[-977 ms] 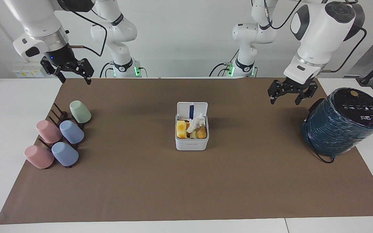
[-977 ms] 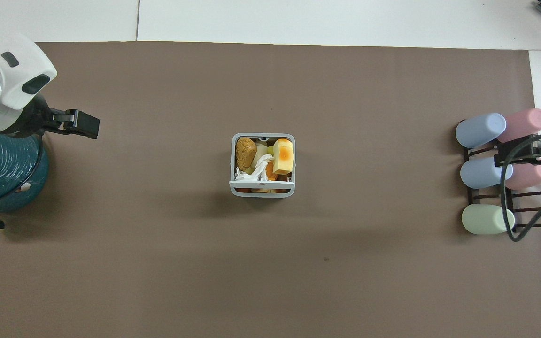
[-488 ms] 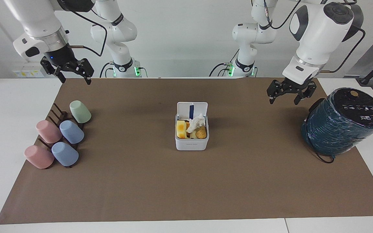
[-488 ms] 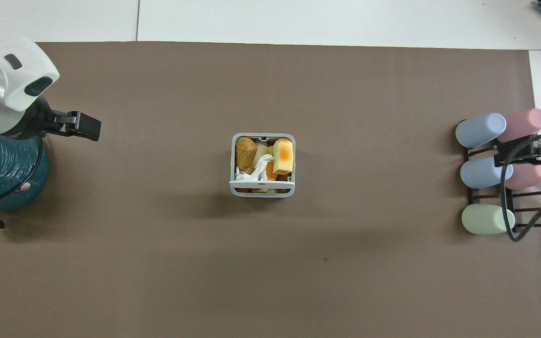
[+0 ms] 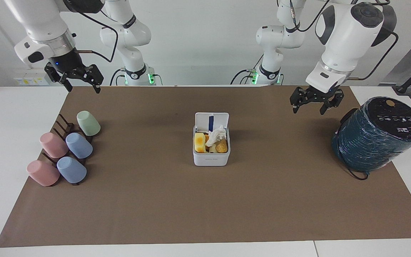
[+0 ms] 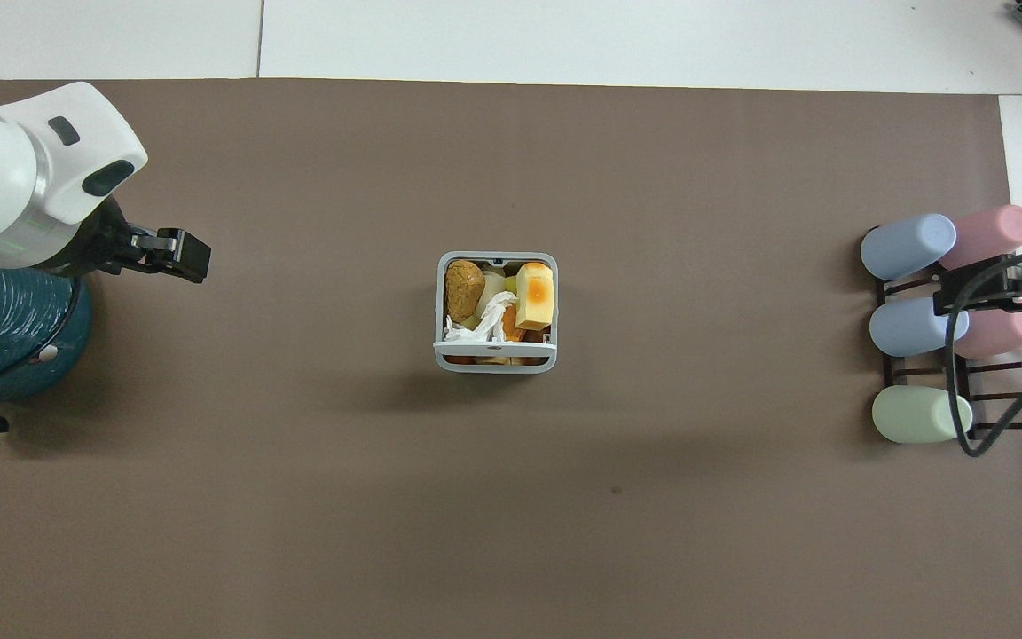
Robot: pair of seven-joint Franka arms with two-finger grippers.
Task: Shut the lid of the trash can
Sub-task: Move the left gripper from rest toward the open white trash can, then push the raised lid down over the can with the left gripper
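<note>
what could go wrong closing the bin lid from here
The crumpled tissue sticks up above the trash can rim right by the upright lid, so the lid may catch on it and not shut flat. The can looks light and sits loose on the brown mat; a sideways nudge from the left claw might slide or tip it.

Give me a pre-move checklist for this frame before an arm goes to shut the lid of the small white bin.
1. Square white hinged lid standing open, upright at the robots' edge: ok.
2. Small white cube-shaped plastic trash can upright on the brown mat: ok.
3. Crumpled white tissue pokes above the rim, may block closing: not ok.
4. Left gripper open, over bare mat: ok.
5. Right gripper open, waiting at the mat's edge near the cups: ok.
6. Path from left gripper to lid free: ok.
</note>
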